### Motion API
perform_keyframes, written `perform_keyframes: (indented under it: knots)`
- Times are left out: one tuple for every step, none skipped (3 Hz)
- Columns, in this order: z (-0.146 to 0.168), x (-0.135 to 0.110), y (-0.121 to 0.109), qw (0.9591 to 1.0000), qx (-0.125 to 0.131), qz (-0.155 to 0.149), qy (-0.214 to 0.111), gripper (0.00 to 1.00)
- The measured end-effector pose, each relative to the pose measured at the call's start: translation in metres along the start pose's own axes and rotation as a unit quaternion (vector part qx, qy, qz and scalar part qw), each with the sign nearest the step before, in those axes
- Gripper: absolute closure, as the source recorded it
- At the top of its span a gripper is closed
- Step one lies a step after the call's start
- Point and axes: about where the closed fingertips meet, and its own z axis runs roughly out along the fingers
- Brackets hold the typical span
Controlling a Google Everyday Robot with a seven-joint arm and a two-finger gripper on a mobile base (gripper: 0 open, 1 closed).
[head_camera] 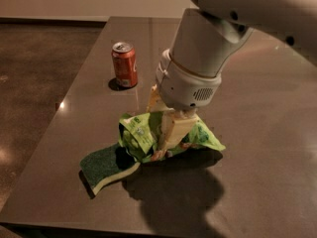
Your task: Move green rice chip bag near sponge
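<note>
Dark counter (pixel 277 133) carries the sponge (pixel 101 165) at front left, with a red soda can (pixel 124 64) upright well behind it. Just right, the green rice chip bag (pixel 138 135) overlaps the sponge's edge, under the downward-pointing hand (pixel 163 150), opening over its middle.

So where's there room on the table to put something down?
The biggest bare patch of table is to the right of the green rice chip bag. There is also a bare strip between the soda can and the sponge. It is crowded at the front, where the gripper is letting go of the bag right against the sponge.
</note>
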Motion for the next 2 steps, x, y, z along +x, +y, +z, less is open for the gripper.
perform_keyframes:
  knots:
    - [-0.0008, -0.0018, -0.0012, 1.0, 0.004, -0.001, 0.0, 0.12]
    - [-0.0016, -0.0033, -0.0021, 1.0, 0.007, -0.002, 0.0, 0.0]
